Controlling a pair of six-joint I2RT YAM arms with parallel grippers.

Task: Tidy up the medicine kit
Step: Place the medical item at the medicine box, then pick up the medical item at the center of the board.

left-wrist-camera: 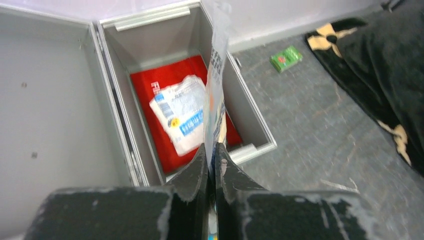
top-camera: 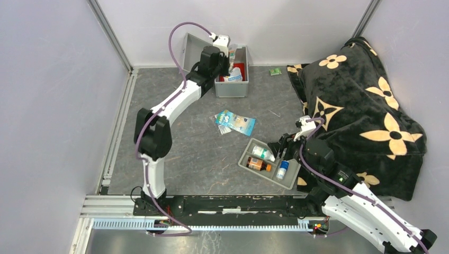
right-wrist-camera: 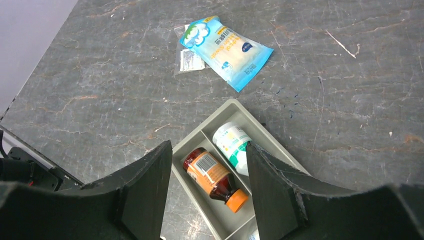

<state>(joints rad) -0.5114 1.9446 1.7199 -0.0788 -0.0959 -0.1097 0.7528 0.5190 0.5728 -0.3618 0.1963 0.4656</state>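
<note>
Nearest, at the near right, the right hand (right-wrist-camera: 207, 165) hangs spread above the grey divided tray (right-wrist-camera: 200, 127); a brown bottle (right-wrist-camera: 212, 177) and a white bottle (right-wrist-camera: 232, 142) lie in it. At the far side of the bench (top-camera: 185, 159), left of the middle, the medicine kit (top-camera: 231, 89) stands with its lid open to the left. The left hand (left-wrist-camera: 211, 155) is pressed together on a thin flat packet (left-wrist-camera: 216, 85), upright over the open case. I judge the kit stiff, rather heavy, with smooth slippery walls; better to take it at the wall rim or lid edge
</note>
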